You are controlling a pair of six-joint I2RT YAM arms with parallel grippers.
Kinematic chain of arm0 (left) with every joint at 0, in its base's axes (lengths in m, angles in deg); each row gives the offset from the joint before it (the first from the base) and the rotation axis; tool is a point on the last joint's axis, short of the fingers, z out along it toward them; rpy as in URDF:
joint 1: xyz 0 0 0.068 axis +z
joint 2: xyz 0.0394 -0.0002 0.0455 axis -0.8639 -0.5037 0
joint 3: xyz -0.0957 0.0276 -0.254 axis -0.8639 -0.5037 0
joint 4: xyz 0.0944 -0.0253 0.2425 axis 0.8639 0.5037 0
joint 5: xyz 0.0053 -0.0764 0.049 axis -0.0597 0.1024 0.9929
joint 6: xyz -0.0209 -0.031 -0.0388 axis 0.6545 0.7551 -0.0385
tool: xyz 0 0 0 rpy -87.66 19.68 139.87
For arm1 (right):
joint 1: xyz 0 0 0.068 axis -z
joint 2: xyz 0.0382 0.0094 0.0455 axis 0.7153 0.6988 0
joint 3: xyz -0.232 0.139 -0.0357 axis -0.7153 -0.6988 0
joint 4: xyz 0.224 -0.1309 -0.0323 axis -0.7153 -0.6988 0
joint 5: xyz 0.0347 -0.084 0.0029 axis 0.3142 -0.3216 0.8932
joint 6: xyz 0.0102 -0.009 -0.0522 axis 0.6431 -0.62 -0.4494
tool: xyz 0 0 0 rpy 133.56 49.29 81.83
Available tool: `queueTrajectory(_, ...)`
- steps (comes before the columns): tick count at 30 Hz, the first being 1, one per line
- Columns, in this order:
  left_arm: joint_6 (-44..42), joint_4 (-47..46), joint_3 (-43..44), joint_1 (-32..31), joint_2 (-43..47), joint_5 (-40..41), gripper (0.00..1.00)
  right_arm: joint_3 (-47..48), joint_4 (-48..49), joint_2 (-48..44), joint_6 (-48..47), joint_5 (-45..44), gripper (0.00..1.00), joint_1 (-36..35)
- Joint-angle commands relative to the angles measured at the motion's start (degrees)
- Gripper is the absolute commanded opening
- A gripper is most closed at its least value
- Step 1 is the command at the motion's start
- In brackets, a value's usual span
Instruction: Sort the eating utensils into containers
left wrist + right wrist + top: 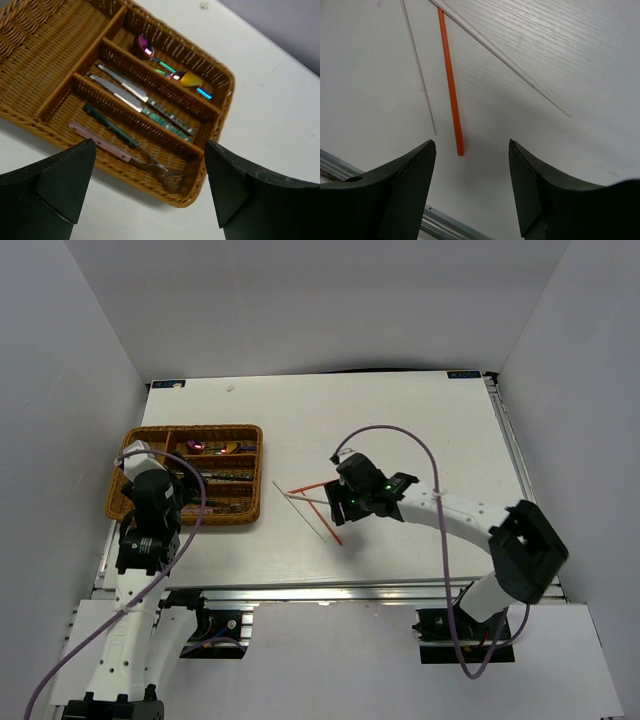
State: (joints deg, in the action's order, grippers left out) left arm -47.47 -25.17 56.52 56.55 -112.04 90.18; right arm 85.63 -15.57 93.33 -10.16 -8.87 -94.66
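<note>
Red chopstick (451,85) lies just ahead of your right gripper (471,146), long axis running straight away from its parted, empty jaws.

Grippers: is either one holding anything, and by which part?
Nothing. The left gripper is open over the tray; the right gripper is open over a red chopstick.

- The tray (30,45) sits at the left side of the surface (420,430).
- Spoons (145,46) lie in its far slot, knives (125,85) in the middle slot and forks (110,125) in the near slot.
- Chopsticks (330,523) lie on the surface right of the tray, below the right hand (471,145).
</note>
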Motion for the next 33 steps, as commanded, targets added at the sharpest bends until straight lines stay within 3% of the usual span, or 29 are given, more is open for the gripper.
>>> queueTrajectory(1, -3.8, -0.9, -0.7, -0.2, 3.1, -1.1, 0.98, 5.0, 1.5, 4.5, -2.7, -0.4, 0.65, -1.8)
queueTrajectory(10, -3.9, -0.6, -1.3, -0.2, 0.3, -3.5, 0.98, 10.8, 1.0, 16.5, -4.8, -0.8, 0.48, -3.5)
queueTrajectory(17, -4.1, -1.1, -1.7, -0.1, 0.5, -4.6, 0.98, 11.6, 0.7, 19.8, -5.8, -0.3, 0.47, -3.5)
queueTrajectory(21, -4.1, -1.0, -1.6, -0.2, 0.5, -4.7, 0.98, 10.9, -0.2, 22.4, -6.1, -0.7, 0.36, -3.5)
queueTrajectory(28, -4.2, -1.3, -1.8, -0.1, 0.6, -5.2, 0.98, 7.0, 0.2, 21.1, -6.6, -1.2, 0.24, -3.5)
queueTrajectory(33, -4.3, -1.4, -1.8, -0.2, 0.1, -5.8, 0.98, 4.6, 1.0, 19.4, -8.2, 0.6, 0.11, -3.5)
